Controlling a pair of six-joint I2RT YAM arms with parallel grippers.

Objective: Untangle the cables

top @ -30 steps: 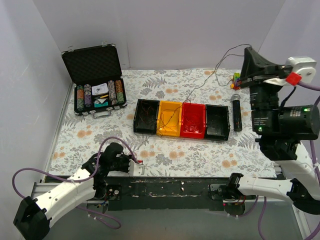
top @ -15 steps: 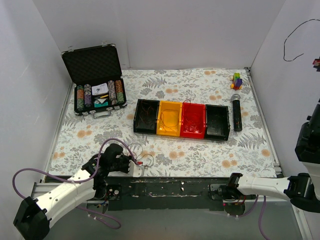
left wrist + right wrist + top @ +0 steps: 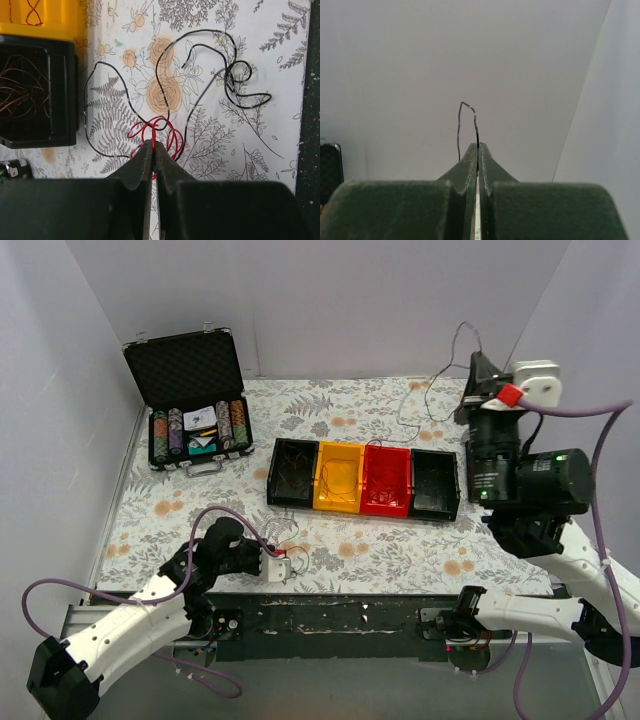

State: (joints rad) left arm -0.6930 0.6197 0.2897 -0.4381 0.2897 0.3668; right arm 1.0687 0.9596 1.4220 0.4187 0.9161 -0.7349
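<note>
— Floral tablecloth [image 3: 400, 550], near edge: our left gripper [image 3: 153, 146] is pinched tight on the red cables [image 3: 170, 136].
— And our right gripper [image 3: 478, 147], up in the air, is clamped on one dark cable [image 3: 476, 127].

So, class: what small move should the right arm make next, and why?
Probably lower toward the right-hand black bin and release: its jaws are shut on one dark cable, held up apart from the red cables pinched by the left jaws.
</note>
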